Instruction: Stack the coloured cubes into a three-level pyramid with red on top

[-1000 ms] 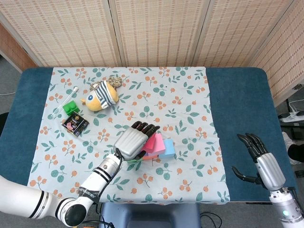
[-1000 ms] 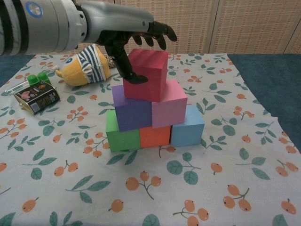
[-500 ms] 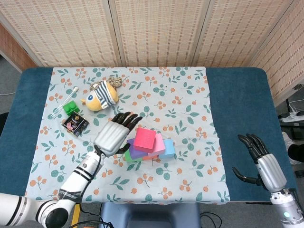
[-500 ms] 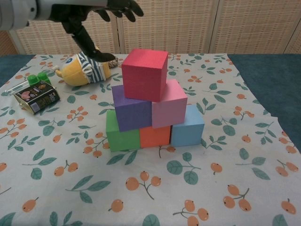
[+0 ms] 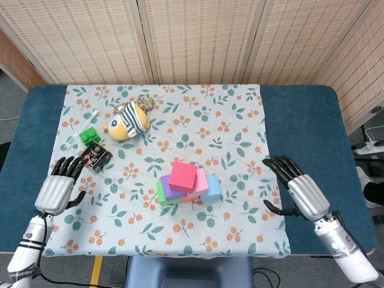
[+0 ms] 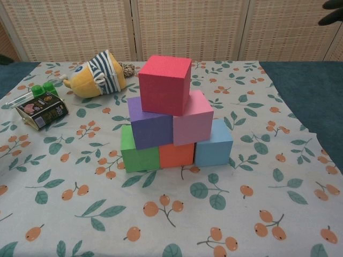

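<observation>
A pyramid of cubes stands mid-cloth. The red cube (image 6: 164, 84) (image 5: 183, 176) tops it, resting on a purple cube (image 6: 150, 128) and a pink cube (image 6: 194, 122). Below lie a green cube (image 6: 138, 157), an orange cube (image 6: 176, 155) and a light blue cube (image 6: 214, 146). My left hand (image 5: 57, 189) hovers open at the cloth's left edge, well away from the stack. Over the cloth's right edge my right hand (image 5: 298, 190) is open, its fingers spread; the chest view catches only a dark fingertip (image 6: 332, 10) at the top right corner.
A yellow plush toy in a striped shirt (image 6: 96, 74) (image 5: 127, 121) lies at the back left. A small dark packet (image 6: 42, 110) (image 5: 95, 157), a green brick (image 5: 89, 135) and a clear stick sit near the left edge. The floral cloth (image 5: 240, 138) covers a blue table (image 5: 306, 126).
My left hand let go of the red cube, moved away from the stack and drew back to the left edge. My right hand moved forward and left toward the cloth.
</observation>
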### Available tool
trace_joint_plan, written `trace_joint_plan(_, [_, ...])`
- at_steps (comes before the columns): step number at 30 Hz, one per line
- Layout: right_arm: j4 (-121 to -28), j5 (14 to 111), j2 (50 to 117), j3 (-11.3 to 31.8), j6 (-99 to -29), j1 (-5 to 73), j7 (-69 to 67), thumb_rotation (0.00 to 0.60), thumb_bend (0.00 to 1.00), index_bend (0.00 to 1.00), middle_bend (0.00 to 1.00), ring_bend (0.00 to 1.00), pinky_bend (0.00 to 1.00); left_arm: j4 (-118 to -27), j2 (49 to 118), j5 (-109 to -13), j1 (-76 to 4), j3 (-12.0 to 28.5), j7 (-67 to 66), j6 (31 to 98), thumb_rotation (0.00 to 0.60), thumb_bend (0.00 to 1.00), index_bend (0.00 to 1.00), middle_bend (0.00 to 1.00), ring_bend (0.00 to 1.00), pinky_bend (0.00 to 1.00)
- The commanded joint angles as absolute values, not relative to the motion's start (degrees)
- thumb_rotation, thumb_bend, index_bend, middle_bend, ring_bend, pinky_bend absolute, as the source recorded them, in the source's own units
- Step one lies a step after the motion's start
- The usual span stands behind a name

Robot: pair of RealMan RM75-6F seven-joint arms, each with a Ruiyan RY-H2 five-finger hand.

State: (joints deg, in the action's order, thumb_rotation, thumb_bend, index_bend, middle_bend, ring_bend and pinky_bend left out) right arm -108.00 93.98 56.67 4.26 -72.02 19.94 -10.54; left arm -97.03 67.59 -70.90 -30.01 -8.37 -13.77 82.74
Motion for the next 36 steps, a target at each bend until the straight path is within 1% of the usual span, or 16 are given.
trace_joint_plan(1, [-117.67,83.69,52.54,9.3,-61.86,27.3,-3.05,0.446,0.27,0.0,0.08,0.0,0.0,-87.85,71.34,-74.05,-25.15,-9.49,-8.33,85.46,0.6,0.37,0.0,0.05,0.0,0.05])
trace_joint_plan(5, [-123.38,71.17,51.77,13.4,-56.42,32.77,3.67,0.447,0.26,0.0,0.08,0.0,0.0,-83.77,72.87,-74.17,-23.23,-8.19,-5.42,84.52,0.6,0.37,0.0,0.05,0.0,0.04])
trace_joint_plan(6, [-124.82,66.8,51.64,14.59,-55.29,34.68,5.77,0.447,0.26,0.0,0.08,0.0,0.0,-82.75,73.26,-74.47,-22.55,-7.79,-4.78,84.83,0.6,0.37,0.0,0.05,0.0,0.04])
trace_joint_plan(8, [-126.76,58.75,51.8,16.35,-54.18,38.32,9.8,0.447,0.26,0.0,0.07,0.0,0.0,-81.2,73.99,-75.43,-21.36,-7.2,-3.78,85.78,0.6,0.37,0.0,0.05,0.0,0.04])
trace_joint_plan(11, [-128.83,48.53,52.7,17.56,-54.37,43.44,15.72,0.445,0.25,0.0,0.06,0.0,0.0,-80.08,74.54,-76.53,-20.05,-6.94,-2.62,86.05,0.6,0.37,0.0,0.05,0.0,0.04])
trace_joint_plan(14, [-131.67,37.91,54.59,17.77,-57.37,49.46,23.2,0.446,0.23,0.0,0.05,0.0,0.0,-79.41,74.73,-76.97,-18.81,-6.49,-1.73,85.52,0.6,0.37,0.0,0.05,0.0,0.04])
trace_joint_plan(18, [-134.85,27.02,57.16,18.14,-62.8,55.77,29.86,0.447,0.21,0.0,0.04,0.0,0.0,-78.73,74.52,-77.67,-17.89,-5.64,-0.38,84.88,0.6,0.37,0.0,0.04,0.0,0.04])
trace_joint_plan(20, [-134.99,21.86,58.67,18.62,-64.52,58.83,31.79,0.447,0.2,0.01,0.04,0.0,0.0,-78.58,74.26,-78.34,-17.51,-5.07,0.51,84.97,0.6,0.36,0.0,0.05,0.0,0.04])
trace_joint_plan(27, [-134.99,9.22,63.85,20.24,-70.99,66.75,36.02,0.446,0.17,0.03,0.03,0.0,0.0,-79.08,73.37,-79.42,-16.75,-3.79,1.96,83.37,0.6,0.36,0.0,0.05,0.0,0.03])
trace_joint_plan(32, [-133.33,4.35,68.72,20.64,-76.49,71.23,39.19,0.445,0.17,0.03,0.03,0.0,0.0,-79.27,73.03,-80.29,-16.2,-3.14,2.37,82.54,0.6,0.36,0.0,0.05,0.0,0.03])
trace_joint_plan(36, [-130.7,1.24,72.42,21.19,-79.54,73.71,40.79,0.445,0.17,0.02,0.03,0.0,0.0,-79.35,72.98,-80.94,-15.97,-2.73,2.35,81.78,0.6,0.36,0.0,0.05,0.0,0.03])
